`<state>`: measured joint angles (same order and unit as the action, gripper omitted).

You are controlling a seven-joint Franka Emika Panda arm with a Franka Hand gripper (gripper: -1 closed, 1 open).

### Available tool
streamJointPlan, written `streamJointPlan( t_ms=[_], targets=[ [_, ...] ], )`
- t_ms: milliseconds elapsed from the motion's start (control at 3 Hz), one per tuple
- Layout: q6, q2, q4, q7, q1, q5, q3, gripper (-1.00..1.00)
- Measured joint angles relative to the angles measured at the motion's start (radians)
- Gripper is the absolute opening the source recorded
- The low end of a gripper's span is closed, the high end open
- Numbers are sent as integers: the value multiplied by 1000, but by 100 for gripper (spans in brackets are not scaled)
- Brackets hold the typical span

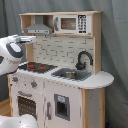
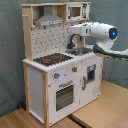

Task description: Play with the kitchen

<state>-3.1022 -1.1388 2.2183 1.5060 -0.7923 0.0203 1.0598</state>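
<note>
- Tall white and light-wood toy kitchen (image 1: 60, 95): grey hood (image 1: 39, 27), toy microwave (image 1: 70, 23), tiled back panel.
- Countertop: red-ringed black hob (image 1: 36, 66), steel sink (image 1: 71, 75), curved black faucet (image 1: 83, 59).
- White robot arm (image 1: 14, 49) at first exterior view's left, above hob.

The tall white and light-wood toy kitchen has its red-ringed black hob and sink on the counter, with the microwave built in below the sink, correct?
Not quite. The microwave sits in the top shelf beside the grey hood, as the first exterior view shows. Hob and sink are on the counter.
</note>
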Motion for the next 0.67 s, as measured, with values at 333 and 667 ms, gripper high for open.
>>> streamJointPlan(
  t_ms=[333, 667],
  targets=[
    [-79, 61, -1, -2, -45, -1, 1, 100],
    [-149, 131, -2, 0, -98, 0, 9, 100]
  ],
)
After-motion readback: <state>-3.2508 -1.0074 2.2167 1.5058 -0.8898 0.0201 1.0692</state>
